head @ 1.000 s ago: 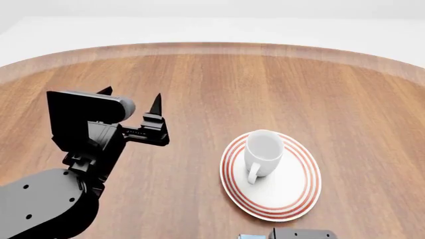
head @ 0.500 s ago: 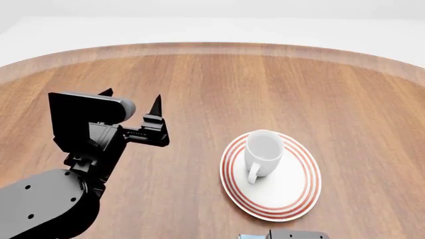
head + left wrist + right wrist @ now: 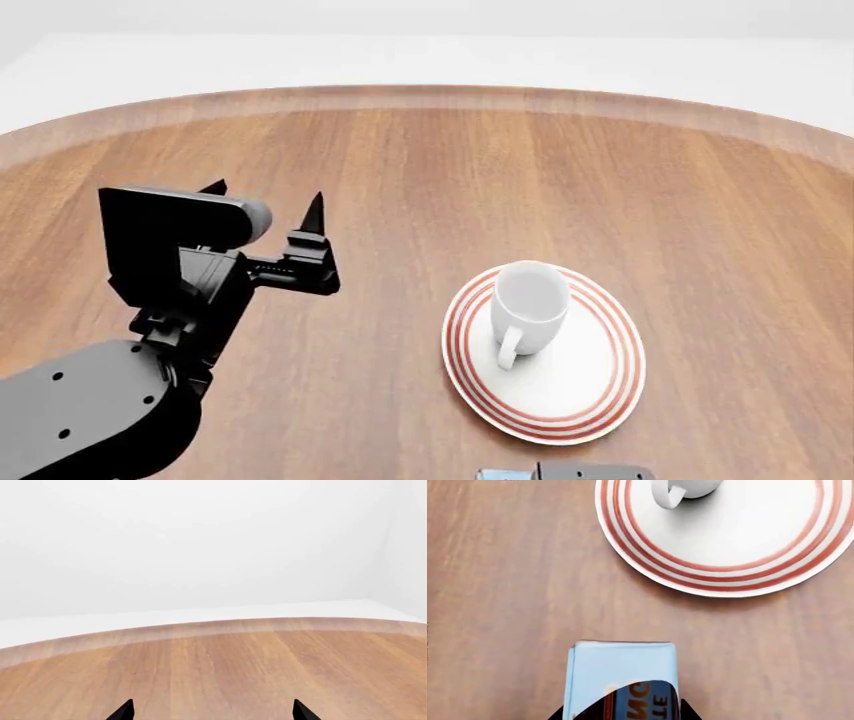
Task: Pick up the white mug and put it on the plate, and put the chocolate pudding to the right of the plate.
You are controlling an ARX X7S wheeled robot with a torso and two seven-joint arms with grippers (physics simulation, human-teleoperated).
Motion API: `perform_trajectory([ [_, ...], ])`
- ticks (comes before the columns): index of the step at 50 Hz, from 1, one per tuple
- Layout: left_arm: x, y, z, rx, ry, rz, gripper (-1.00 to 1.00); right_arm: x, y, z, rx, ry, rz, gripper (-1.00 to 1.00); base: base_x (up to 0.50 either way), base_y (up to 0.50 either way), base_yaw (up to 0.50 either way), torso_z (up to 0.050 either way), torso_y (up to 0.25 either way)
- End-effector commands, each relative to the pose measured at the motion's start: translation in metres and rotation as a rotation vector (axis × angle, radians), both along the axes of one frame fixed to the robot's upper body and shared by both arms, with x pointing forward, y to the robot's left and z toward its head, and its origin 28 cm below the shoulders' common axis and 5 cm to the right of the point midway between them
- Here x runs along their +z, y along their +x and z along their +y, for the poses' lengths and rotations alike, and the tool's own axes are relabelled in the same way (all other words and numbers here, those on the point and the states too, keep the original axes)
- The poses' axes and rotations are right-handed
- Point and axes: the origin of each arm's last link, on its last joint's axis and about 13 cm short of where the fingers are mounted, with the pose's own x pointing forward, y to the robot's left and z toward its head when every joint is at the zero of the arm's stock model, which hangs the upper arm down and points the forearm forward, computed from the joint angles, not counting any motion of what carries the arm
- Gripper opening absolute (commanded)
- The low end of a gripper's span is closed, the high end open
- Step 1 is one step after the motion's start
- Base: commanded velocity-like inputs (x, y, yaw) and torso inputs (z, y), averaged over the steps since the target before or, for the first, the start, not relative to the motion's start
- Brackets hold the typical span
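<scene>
The white mug (image 3: pixel 530 303) stands upright on the red-ringed plate (image 3: pixel 577 388), toward its far side, handle toward me. In the right wrist view the mug's handle (image 3: pixel 666 497) and the plate (image 3: pixel 720 555) lie ahead of the gripper. My right gripper (image 3: pixel 620 713) is shut on the chocolate pudding (image 3: pixel 620 667), light blue face up, over the wood just short of the plate. In the head view only its top (image 3: pixel 587 471) and a sliver of the box (image 3: pixel 501 475) show at the near edge. My left gripper (image 3: pixel 264 200) is open and empty, raised well left of the plate; it also shows in the left wrist view (image 3: pixel 212 711).
The round wooden table (image 3: pixel 441 160) fills the head view, with a pale rim along its far edge. My left arm's white body (image 3: pixel 107 400) covers the near left corner. No red mug shows.
In the head view my right gripper has slid slightly left along the bottom edge. The left gripper, mug and plate have barely moved.
</scene>
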Motion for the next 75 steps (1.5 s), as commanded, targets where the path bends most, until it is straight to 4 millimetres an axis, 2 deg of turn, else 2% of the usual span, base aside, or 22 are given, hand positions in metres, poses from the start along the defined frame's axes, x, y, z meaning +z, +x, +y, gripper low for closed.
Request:
perform_trajectory([
  [1, -0.001, 0.000, 0.000, 0.001, -0.001, 0.002, 1.00, 0.002, 0.002, 0.001, 0.036, -0.005, -0.043, -1.00, 0.00, 0.00, 0.00, 0.000, 0.000],
  [8, -0.002, 0.000, 0.000, 0.000, 0.000, 0.006, 1.00, 0.008, 0.002, 0.000, 0.055, 0.006, -0.089, -1.00, 0.00, 0.00, 0.00, 0.000, 0.000],
  [12, -0.002, 0.000, 0.001, 0.003, -0.002, 0.008, 1.00, 0.032, -0.001, -0.005, 0.045, 0.026, -0.147, -1.00, 0.00, 0.00, 0.00, 0.000, 0.000],
  [15, -0.002, -0.001, 0.001, 0.004, -0.003, 0.008, 1.00, 0.041, -0.002, -0.008, 0.053, 0.035, -0.153, -1.00, 0.00, 0.00, 0.00, 0.000, 0.000],
  [16, -0.002, -0.001, 0.001, 0.004, -0.002, 0.008, 1.00, 0.050, -0.004, -0.010, 0.079, 0.058, -0.155, -1.00, 0.00, 0.00, 0.00, 0.000, 0.000],
  [21, -0.002, -0.001, 0.001, 0.005, -0.004, 0.008, 1.00, 0.070, -0.008, -0.015, 0.129, 0.088, -0.181, -1.00, 0.00, 0.00, 0.00, 0.000, 0.000],
  [28, -0.001, -0.001, 0.000, 0.005, -0.001, 0.005, 1.00, 0.100, -0.005, -0.036, 0.127, 0.114, -0.223, -1.00, 0.00, 0.00, 0.00, 0.000, 0.000],
  [34, 0.001, -0.001, 0.000, 0.005, 0.001, 0.000, 1.00, 0.114, -0.001, -0.050, 0.106, 0.115, -0.253, -1.00, 0.00, 0.00, 0.00, 0.000, 0.000],
  [36, 0.001, -0.001, 0.000, 0.006, 0.003, -0.002, 1.00, 0.116, -0.007, -0.052, 0.112, 0.099, -0.230, -1.00, 0.00, 0.00, 0.00, 0.000, 0.000],
  [50, 0.005, -0.002, 0.001, 0.016, 0.015, -0.010, 1.00, 0.163, -0.020, -0.097, -0.159, -0.121, -0.489, -1.00, 0.00, 0.00, 0.00, 0.000, 0.000],
  [57, 0.008, -0.003, 0.000, 0.011, 0.019, -0.018, 1.00, 0.184, -0.026, -0.112, -0.266, -0.224, -0.603, -1.00, 0.00, 0.00, 0.00, 0.000, 0.000],
  [61, 0.005, -0.001, 0.000, 0.012, 0.018, -0.013, 1.00, 0.193, -0.023, -0.120, -0.301, -0.299, -0.691, -1.00, 0.00, 0.00, 0.00, 0.000, 0.000],
  [63, 0.006, -0.002, 0.000, 0.010, 0.018, -0.013, 1.00, 0.196, -0.022, -0.123, -0.305, -0.282, -0.710, -1.00, 0.00, 0.00, 0.00, 0.000, 0.000],
  [65, 0.006, -0.001, -0.001, 0.008, 0.018, -0.013, 1.00, 0.201, -0.015, -0.130, -0.351, -0.325, -0.783, -1.00, 0.00, 0.00, 0.00, 0.000, 0.000],
  [66, 0.005, -0.001, -0.001, 0.008, 0.018, -0.012, 1.00, 0.209, -0.014, -0.133, -0.397, -0.390, -0.910, -1.00, 0.00, 0.00, 0.00, 0.000, 0.000],
  [68, 0.006, -0.001, -0.001, 0.004, 0.020, -0.014, 1.00, 0.216, -0.012, -0.137, -0.383, -0.309, -0.951, -1.00, 0.00, 0.00, 0.00, 0.000, 0.000],
  [70, 0.007, -0.001, -0.002, 0.000, 0.021, -0.016, 1.00, 0.223, -0.007, -0.143, -0.403, -0.358, -0.992, -1.00, 0.00, 0.00, 0.00, 0.000, 0.000],
  [73, 0.010, -0.004, -0.004, -0.011, 0.027, -0.027, 1.00, 0.227, 0.006, -0.149, -0.408, -0.394, -0.993, -1.00, 0.00, 0.00, 0.00, 0.000, 0.000],
  [75, 0.013, -0.006, -0.005, -0.013, 0.029, -0.034, 1.00, 0.227, 0.023, -0.156, -0.408, -0.396, -0.987, -1.00, 0.00, 0.00, 0.00, 0.000, 0.000],
])
